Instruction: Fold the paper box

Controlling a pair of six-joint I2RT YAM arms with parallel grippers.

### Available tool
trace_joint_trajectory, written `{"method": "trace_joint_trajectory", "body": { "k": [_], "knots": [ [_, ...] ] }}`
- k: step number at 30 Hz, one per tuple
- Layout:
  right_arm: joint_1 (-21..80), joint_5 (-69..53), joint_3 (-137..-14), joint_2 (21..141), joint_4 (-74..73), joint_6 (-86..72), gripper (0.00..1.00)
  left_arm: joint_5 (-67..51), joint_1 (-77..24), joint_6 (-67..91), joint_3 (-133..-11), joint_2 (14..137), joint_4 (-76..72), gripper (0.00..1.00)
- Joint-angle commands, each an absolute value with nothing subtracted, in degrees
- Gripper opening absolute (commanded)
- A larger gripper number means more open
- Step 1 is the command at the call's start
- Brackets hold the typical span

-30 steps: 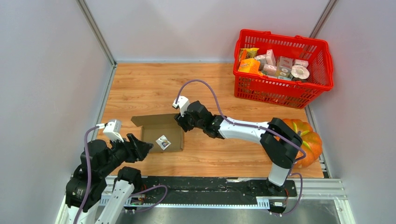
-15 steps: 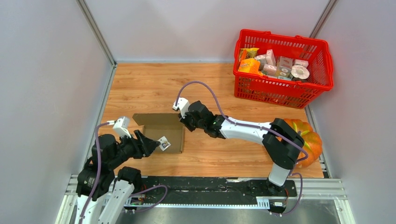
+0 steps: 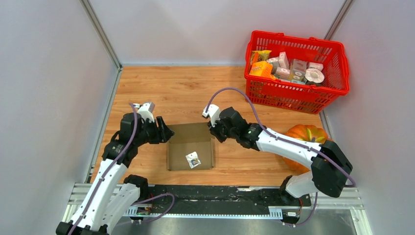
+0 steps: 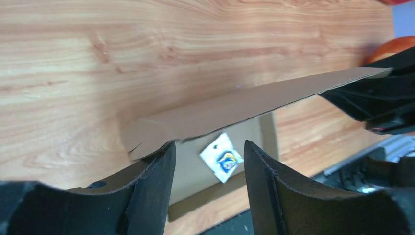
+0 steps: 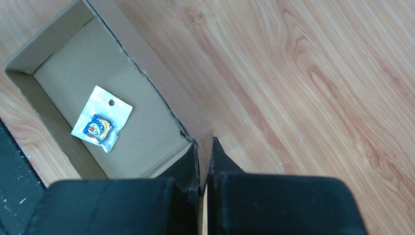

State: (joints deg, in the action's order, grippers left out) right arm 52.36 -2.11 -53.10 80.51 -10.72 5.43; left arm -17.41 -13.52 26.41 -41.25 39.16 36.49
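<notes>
Paper box (image 5: 147, 134) wall inside right pincer (image 5: 205, 149)

No legible text noted. Small packet (image 5: 101, 120) inside paper box (image 5: 147, 139): colourful print, too blurred to read. Packages (image 3: 293, 66) in red basket (image 3: 288, 95): printing too small to make out.

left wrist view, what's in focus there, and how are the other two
Left wrist: the left fingers are soft dark masses, the sachet crisper. Right wrist: paper box sharp, right fingers underexposed. Top external: even light, faint shadows.
</notes>
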Motion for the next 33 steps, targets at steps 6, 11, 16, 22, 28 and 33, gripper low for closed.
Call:
{"method": "trace_joint_trajectory", "body": {
  "k": [6, 11, 16, 22, 28, 33],
  "knots": [
    [39.1, -16.2, -55.1, 83.7, -8.4, 7.6, 0.00, -14.6, -13.4, 24.5, -31.6, 38.1, 18.6, 0.72],
    [35.1, -24.6, -57.9, 87.2, -10.3, 9.6, 0.00, -11.2, -13.4, 23.0, -31.1, 38.6, 18.0, 0.81],
    [31.5, -31.7, -60.2, 90.8, -12.0, 11.3, 0.00, -15.0, -13.3, 20.7, -35.3, 50.2, 11.3, 0.80],
    [30.2, -32.4, -61.4, 91.3, -12.9, 11.8, 0.00, -12.5, -13.3, 15.5, -40.9, 60.6, 12.1, 0.75],
    [29.5, -32.4, -62.2, 91.5, -13.2, 12.0, 0.00, -11.8, -13.3, 10.6, -44.3, 64.1, 12.2, 0.76],
    [29.4, -31.7, -62.2, 92.0, -12.8, 11.9, 0.00, -19.6, -13.3, 7.7, -46.1, 68.6, 9.8, 0.74]
  ]
}}
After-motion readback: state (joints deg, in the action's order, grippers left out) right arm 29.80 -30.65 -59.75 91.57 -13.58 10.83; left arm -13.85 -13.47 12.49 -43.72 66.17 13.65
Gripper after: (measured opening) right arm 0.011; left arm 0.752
